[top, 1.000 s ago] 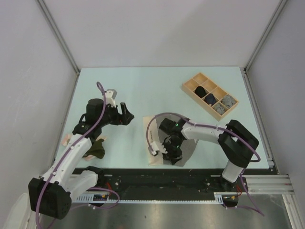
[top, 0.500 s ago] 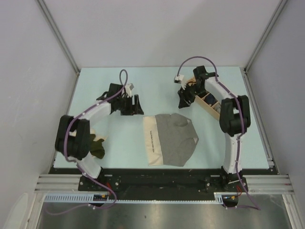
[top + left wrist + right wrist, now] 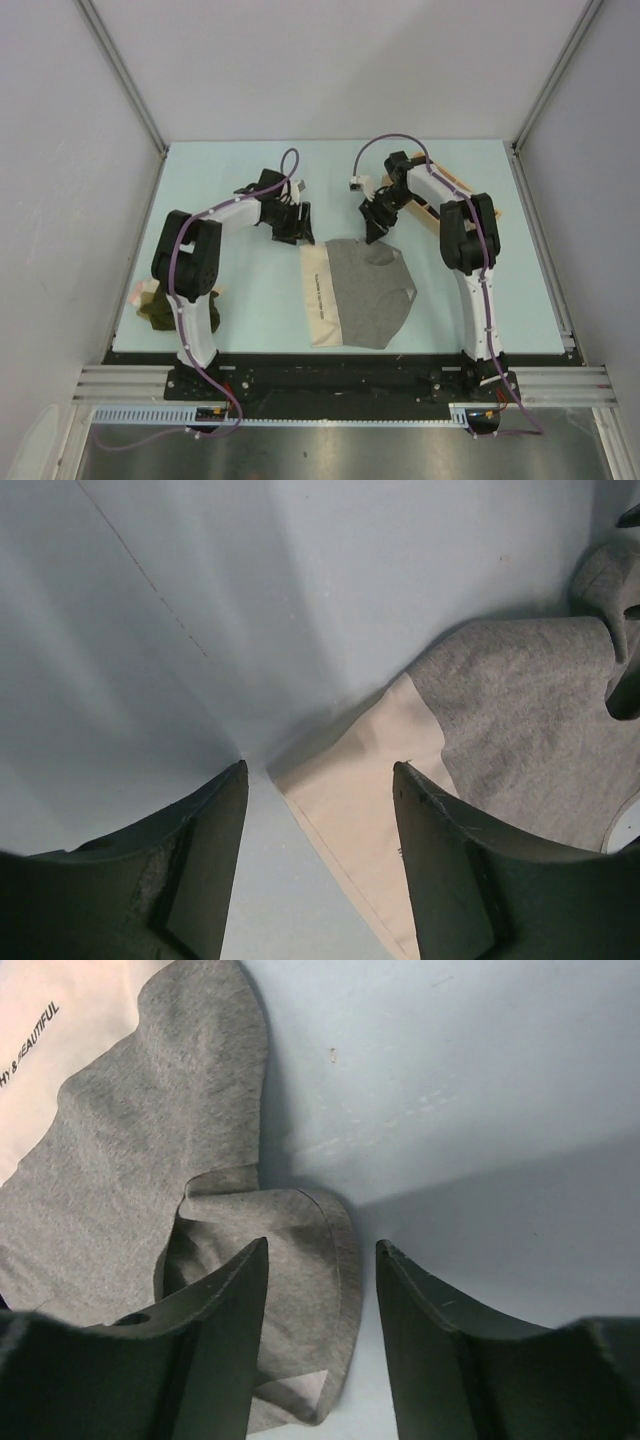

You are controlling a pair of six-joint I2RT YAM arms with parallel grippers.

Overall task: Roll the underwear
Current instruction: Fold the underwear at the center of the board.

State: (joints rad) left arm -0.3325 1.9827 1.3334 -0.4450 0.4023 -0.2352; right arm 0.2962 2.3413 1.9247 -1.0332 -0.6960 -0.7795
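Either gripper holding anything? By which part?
Nothing held. Left gripper and right gripper are both open over the far edge of the grey cloth underwear.

Left gripper (image 3: 300,226) above far left corner of spread underwear (image 3: 362,295), right gripper (image 3: 374,230) above its far right corner, tray (image 3: 428,214) just right of right gripper, bunched underwear (image 3: 158,305) well left of left gripper, at near table (image 3: 260,290) edge

Grey underwear (image 3: 360,295) lies flat mid-table, towards the near edge. Left gripper (image 3: 300,230) and right gripper (image 3: 373,235) hang at its far corners, fingers parted, with a narrow gap between them. Bare table (image 3: 250,290) to the cloth's left. Tray (image 3: 452,184) sits far right, mostly behind the right arm. Olive garment (image 3: 157,307) is bunched at the left edge
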